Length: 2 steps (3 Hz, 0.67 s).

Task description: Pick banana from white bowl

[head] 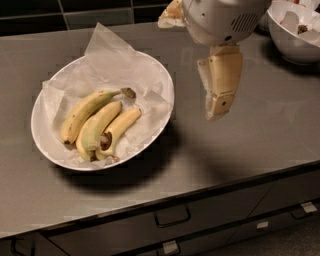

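The white bowl (161,80) is a large shallow oval dish lined with crinkled white paper, on the left of the grey counter. Three yellow bananas lie side by side in it: one at the left (85,114), one in the middle (97,129) and one at the right (124,125) with a dark bruised end. My gripper (216,111) hangs down from the white arm head (220,20), above the bare counter to the right of the bowl, apart from it. It holds nothing that I can see.
A smaller, deeper white bowl (295,32) stands at the back right. A tan crumpled part of me shows beside the arm. The counter's front edge runs below, with drawers and handles (172,216) under it.
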### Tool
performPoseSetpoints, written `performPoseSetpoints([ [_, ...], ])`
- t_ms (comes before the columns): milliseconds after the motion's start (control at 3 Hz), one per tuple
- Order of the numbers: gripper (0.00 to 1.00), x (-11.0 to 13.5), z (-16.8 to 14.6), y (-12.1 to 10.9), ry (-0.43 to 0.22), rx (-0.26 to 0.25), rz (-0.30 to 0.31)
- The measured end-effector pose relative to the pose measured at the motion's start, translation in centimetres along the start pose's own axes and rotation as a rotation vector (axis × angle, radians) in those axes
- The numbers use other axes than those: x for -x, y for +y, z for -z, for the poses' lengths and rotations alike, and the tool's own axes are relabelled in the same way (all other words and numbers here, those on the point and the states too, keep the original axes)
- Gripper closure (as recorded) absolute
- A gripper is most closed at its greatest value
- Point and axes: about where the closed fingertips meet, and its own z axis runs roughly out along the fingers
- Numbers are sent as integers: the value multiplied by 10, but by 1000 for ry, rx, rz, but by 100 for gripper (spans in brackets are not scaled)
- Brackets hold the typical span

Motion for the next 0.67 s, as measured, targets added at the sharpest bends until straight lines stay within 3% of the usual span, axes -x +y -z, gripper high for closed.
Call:
performPoseSetpoints([
  [333,0,0,0,0,0,0,0],
  [667,0,8,-2,-8,-29,-21,66],
])
